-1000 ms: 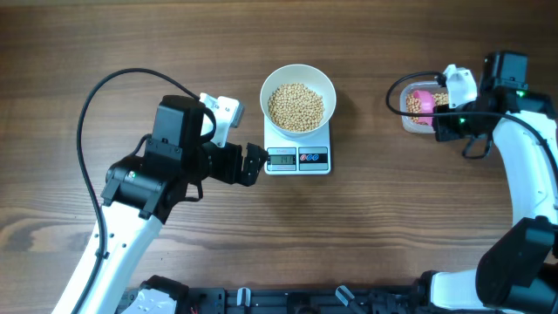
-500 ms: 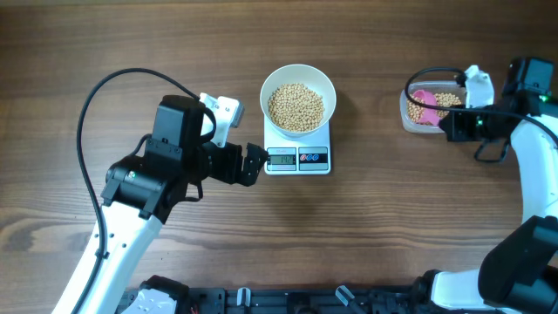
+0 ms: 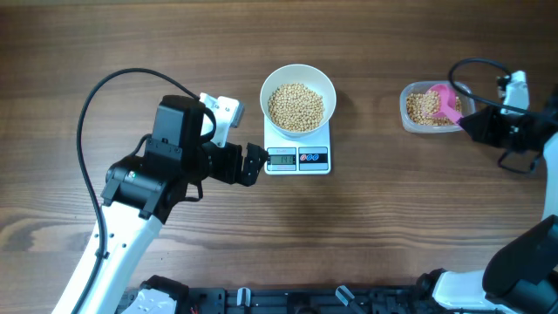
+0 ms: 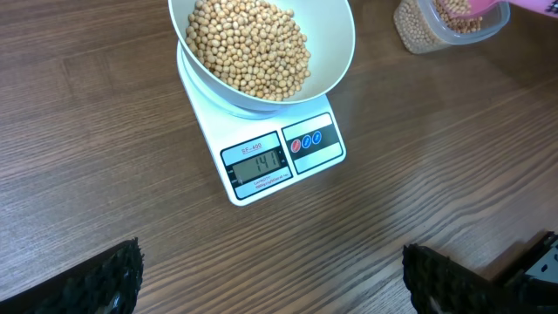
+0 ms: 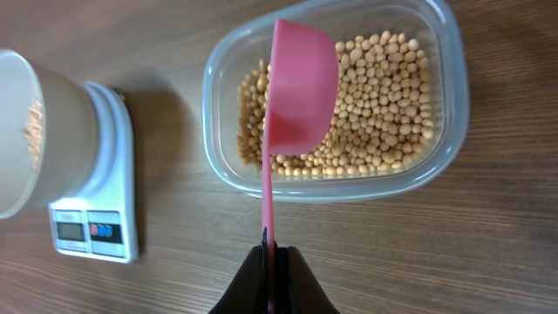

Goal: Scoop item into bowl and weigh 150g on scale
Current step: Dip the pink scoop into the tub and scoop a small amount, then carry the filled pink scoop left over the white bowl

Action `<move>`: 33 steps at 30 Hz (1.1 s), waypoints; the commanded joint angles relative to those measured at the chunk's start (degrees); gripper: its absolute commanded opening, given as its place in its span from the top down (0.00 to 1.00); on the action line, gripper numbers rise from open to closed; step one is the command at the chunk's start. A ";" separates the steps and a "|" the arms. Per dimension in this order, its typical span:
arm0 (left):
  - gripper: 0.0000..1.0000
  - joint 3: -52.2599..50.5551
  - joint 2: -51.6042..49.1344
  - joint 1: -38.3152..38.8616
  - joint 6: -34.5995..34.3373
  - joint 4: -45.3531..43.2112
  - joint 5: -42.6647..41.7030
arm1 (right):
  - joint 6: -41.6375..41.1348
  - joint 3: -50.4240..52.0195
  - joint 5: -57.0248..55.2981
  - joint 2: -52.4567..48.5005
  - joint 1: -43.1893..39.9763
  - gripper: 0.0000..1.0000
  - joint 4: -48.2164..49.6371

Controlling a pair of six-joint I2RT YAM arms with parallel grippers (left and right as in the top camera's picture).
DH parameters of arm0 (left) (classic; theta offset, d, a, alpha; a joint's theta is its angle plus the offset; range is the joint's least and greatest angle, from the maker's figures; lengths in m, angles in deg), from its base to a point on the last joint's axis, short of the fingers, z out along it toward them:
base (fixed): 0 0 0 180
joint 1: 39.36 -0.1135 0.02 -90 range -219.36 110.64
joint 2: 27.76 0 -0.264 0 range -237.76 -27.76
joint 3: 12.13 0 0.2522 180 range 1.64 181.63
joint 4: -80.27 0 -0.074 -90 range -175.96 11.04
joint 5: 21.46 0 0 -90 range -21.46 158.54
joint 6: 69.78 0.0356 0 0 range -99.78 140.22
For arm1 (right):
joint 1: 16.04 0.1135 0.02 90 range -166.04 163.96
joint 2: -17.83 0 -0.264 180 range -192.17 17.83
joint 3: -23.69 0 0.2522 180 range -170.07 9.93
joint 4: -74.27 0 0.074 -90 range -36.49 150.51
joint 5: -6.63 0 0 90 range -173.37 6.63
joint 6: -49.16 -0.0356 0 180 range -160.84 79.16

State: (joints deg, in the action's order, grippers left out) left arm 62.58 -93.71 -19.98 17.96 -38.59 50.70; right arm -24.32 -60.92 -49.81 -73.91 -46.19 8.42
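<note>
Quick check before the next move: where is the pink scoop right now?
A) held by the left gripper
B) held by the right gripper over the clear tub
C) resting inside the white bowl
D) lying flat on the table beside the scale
B: the right gripper is shut on the handle of the pink scoop, whose cup hangs over the beans in the clear tub.

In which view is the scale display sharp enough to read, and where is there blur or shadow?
Left wrist view: the scale is sharp, digits legible, no glare. Overhead view: even light, display too small to read. Right wrist view: pink scoop sharp; bowl at the left edge soft and pale; a soft shadow lies left of the tub.
</note>
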 commanded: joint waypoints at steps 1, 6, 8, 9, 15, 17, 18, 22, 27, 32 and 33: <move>0.00 0.02 0.35 -0.37 -0.31 0.00 -0.52 | -2.84 0.37 8.07 -0.74 -3.54 0.96 -0.02; 0.00 0.02 0.35 -0.37 -0.31 0.00 -0.52 | -3.08 0.37 11.45 -0.74 -6.25 0.96 -2.08; 0.00 0.02 0.35 -0.37 -0.31 0.00 -0.50 | -3.19 0.37 13.18 -0.74 -6.97 0.96 -3.06; 0.00 0.02 0.35 -0.37 -0.31 0.00 -0.52 | -3.17 0.37 14.34 -0.74 -7.08 0.96 -3.34; 0.00 0.02 0.35 -0.37 -0.31 0.00 -0.52 | -3.02 0.37 17.40 -0.74 -7.13 0.96 -4.74; 0.00 0.02 0.35 -0.37 -0.31 0.00 -0.52 | -3.06 0.37 17.73 -0.74 -7.13 0.96 -4.92; 0.00 0.02 0.35 -0.37 -0.31 0.00 -0.52 | -3.04 0.37 18.29 -0.72 -7.13 0.95 -5.07; 0.00 0.02 0.35 -0.37 -0.31 0.00 -0.50 | -2.97 0.37 21.97 -0.72 -7.13 0.96 -5.77; 0.00 0.02 0.35 -0.37 -0.31 0.00 -0.50 | -2.99 0.37 28.26 -0.72 -7.10 0.96 -5.79; 0.00 0.02 0.35 -0.37 -0.31 0.00 -0.52 | -2.99 0.37 39.69 -0.72 -6.69 0.96 -5.60; 0.00 0.02 0.35 -0.37 -0.31 0.00 -0.50 | -3.02 0.37 40.85 -0.72 -6.51 0.96 -5.60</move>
State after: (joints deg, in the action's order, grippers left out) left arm 62.58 -93.71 -19.98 17.96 -38.59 50.67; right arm -27.54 -60.92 -20.28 -73.91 -53.16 2.69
